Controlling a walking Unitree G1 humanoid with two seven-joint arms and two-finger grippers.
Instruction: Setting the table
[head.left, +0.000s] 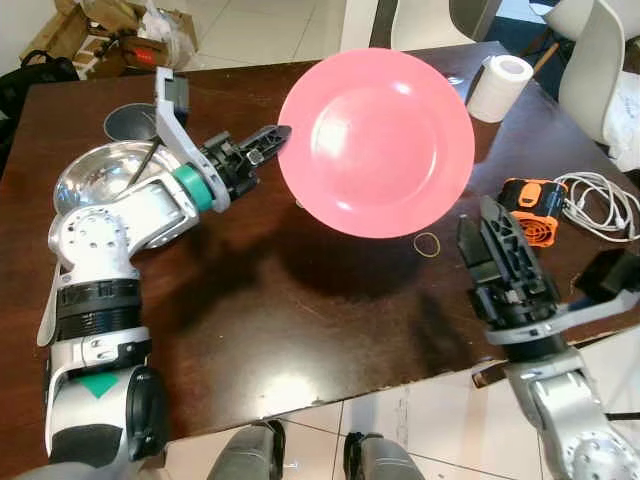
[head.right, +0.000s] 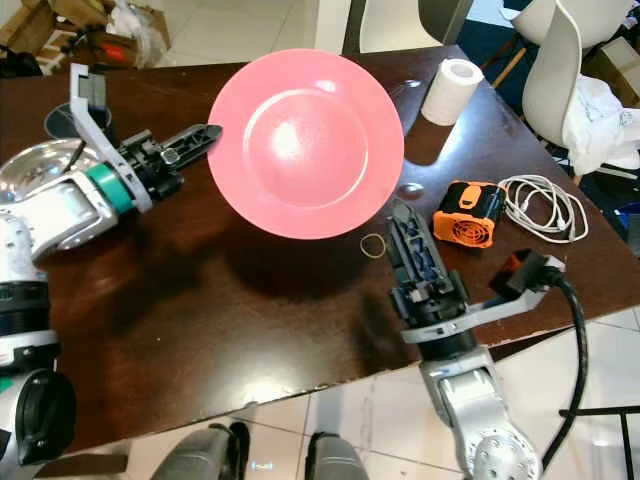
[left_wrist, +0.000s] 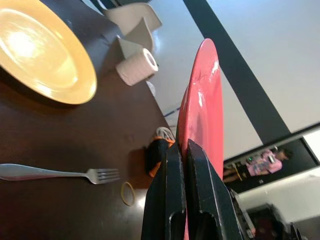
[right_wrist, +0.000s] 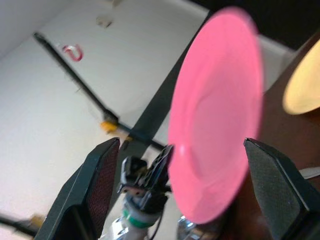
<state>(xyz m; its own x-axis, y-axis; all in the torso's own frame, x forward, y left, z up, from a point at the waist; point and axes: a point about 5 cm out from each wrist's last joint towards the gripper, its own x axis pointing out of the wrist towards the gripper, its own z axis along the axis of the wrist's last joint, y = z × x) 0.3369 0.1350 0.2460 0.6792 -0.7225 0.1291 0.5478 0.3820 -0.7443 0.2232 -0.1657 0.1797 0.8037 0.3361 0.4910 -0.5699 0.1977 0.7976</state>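
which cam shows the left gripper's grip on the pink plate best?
Left wrist view: the left gripper has both fingers pinched on the pink plate, seen edge-on at its rim. The eye views show the plate's full face held above the table, the contact small at its left edge. Right wrist view shows it blurred, from afar.

Left gripper (head.left: 281, 133) pinches the pink plate (head.left: 377, 142) — aloft (table (head.left: 300, 300) below).

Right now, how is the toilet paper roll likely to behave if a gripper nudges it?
The toilet paper roll stands upright on the table near its far edge, so it would probably slide or tip rather than roll. It looks light and soft, so likely squashes under a firm pinch.
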